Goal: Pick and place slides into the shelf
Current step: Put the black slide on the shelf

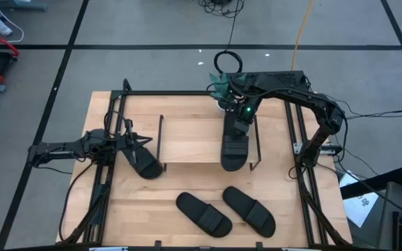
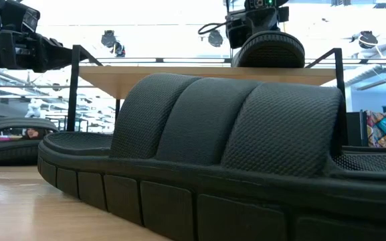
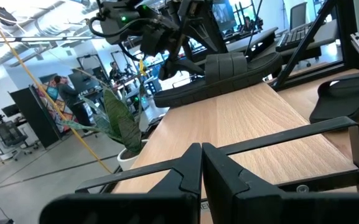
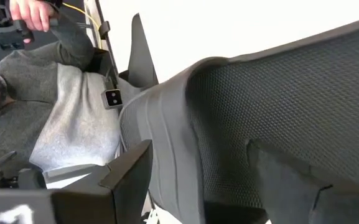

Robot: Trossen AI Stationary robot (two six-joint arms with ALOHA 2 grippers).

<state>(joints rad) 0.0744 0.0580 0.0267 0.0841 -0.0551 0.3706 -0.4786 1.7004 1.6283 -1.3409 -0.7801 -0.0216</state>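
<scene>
Four black slides show. One slide (image 1: 233,148) lies lengthwise on the right part of the shelf's light wood board (image 1: 194,136), and my right gripper (image 1: 240,125) is part open at its far end. A second slide (image 1: 146,164) rests sole-down on the table just left of the shelf. My left gripper (image 1: 136,141) hovers over that slide's far end, fingers shut (image 3: 201,169), touching nothing. Two more slides (image 1: 203,213) (image 1: 249,209) lie on the table in front of the shelf, and one fills the low view (image 2: 233,134). My right gripper comes from the table's far side, slanting down, fingers along the slide's length. One finger (image 4: 128,175) lies by the strap, the other (image 4: 291,180) over the mesh footbed (image 4: 279,93). The slide's near end (image 2: 269,52) sits at board height; whether it rests there I cannot tell.
The shelf's thin black side frames (image 1: 161,139) (image 1: 258,143) stand at either end of the board. A potted plant (image 1: 221,87) stands at the table's far edge. The board's left part is bare wood. A person (image 4: 67,106) shows in the right wrist view.
</scene>
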